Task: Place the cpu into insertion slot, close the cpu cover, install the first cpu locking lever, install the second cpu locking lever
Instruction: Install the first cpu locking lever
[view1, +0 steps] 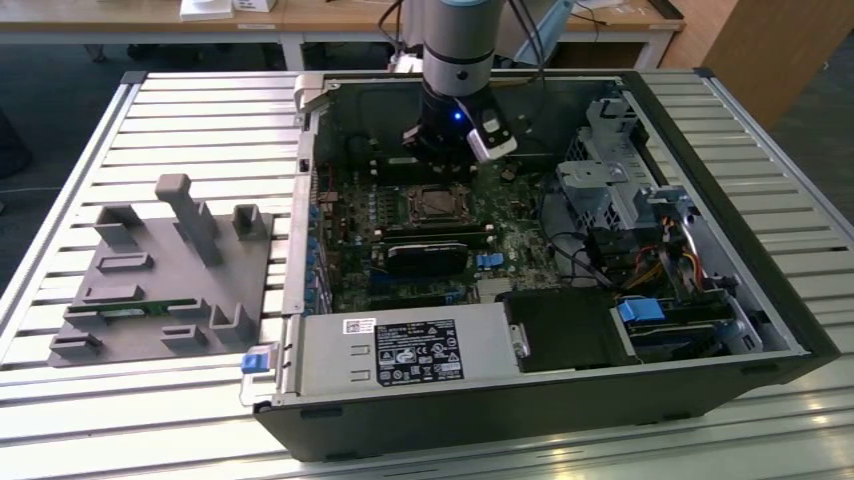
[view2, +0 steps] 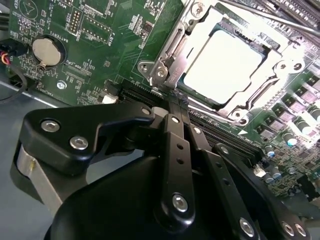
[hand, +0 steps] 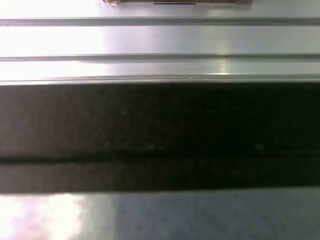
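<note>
The cpu (view2: 222, 65), a pale grey metal square, lies in the insertion slot (view1: 438, 203) on the green board (view2: 100, 30). The cpu cover (view2: 172, 47), a silver frame, lies down around it. A thin metal lever rod (view2: 260, 15) runs along the socket's far side. My black gripper (view2: 175, 102) has its fingers (view2: 172, 130) pressed together, with the tips at the socket's near edge by a corner of the cover. I cannot tell whether they hold anything. In the exterior view the gripper (view1: 447, 160) hangs just behind the socket inside the open computer case (view1: 747, 300).
A black oblong card (view1: 427, 255) sits in front of the socket and a power supply (view1: 400, 350) fills the case's front. A drive cage (view1: 614, 170) and cables stand at the exterior view's right. A grey fixture (view1: 160, 270) rests on the slatted table (view1: 200, 110).
</note>
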